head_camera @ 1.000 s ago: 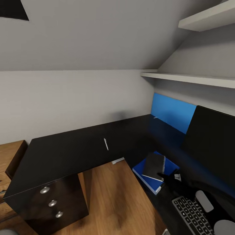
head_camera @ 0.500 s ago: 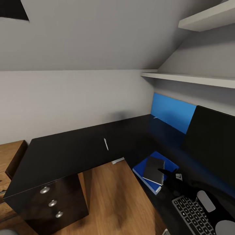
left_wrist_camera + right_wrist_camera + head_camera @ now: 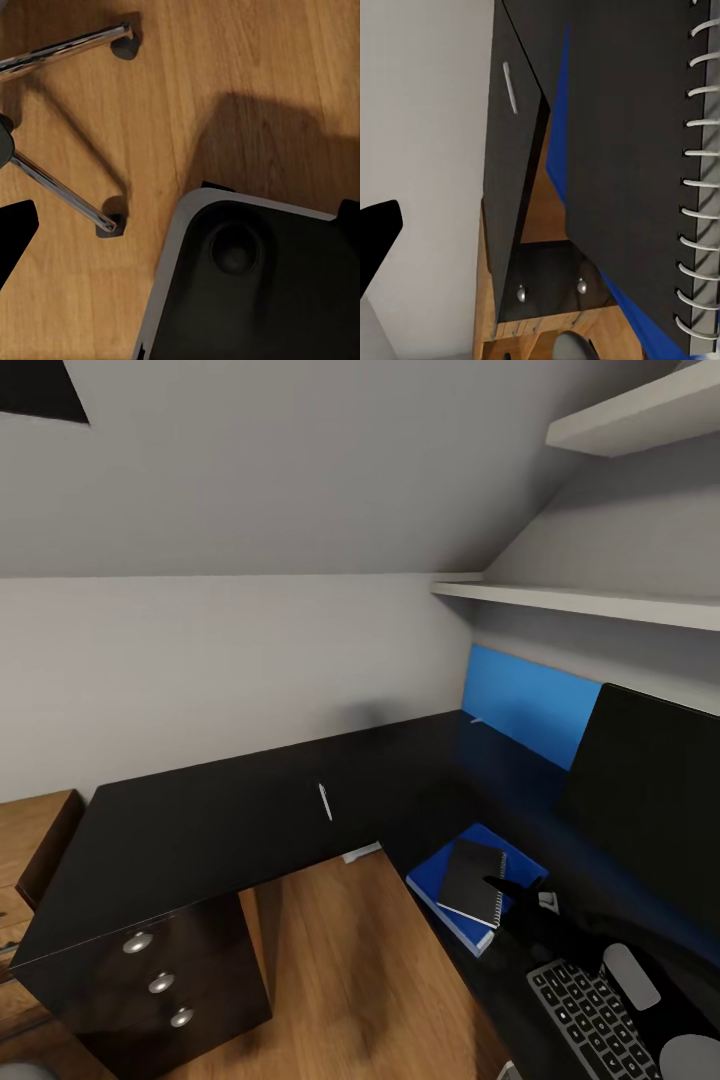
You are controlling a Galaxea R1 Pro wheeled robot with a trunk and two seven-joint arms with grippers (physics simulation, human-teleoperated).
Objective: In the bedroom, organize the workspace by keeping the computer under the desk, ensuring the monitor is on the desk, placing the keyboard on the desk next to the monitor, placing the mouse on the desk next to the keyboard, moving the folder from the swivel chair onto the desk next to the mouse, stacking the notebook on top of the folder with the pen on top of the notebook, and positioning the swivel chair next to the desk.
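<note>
Notebook (image 3: 472,881) black, spiral-bound, flat atop blue folder (image 3: 437,898) on desk (image 3: 220,820), jaws' state can't tell.

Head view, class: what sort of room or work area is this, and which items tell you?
Probably a home office nook: an L-shaped black desk holding a monitor and keyboard, with wall shelves under a sloped ceiling.

You see the spiral-bound black notebook (image 3: 622,150) lying flat on the blue folder (image 3: 556,142), whose edge peeks out beside it. Farther along the black desk (image 3: 514,180) lies the white pen (image 3: 511,88), well apart from the notebook. Round silver drawer knobs (image 3: 521,293) show beneath the desktop.
</note>
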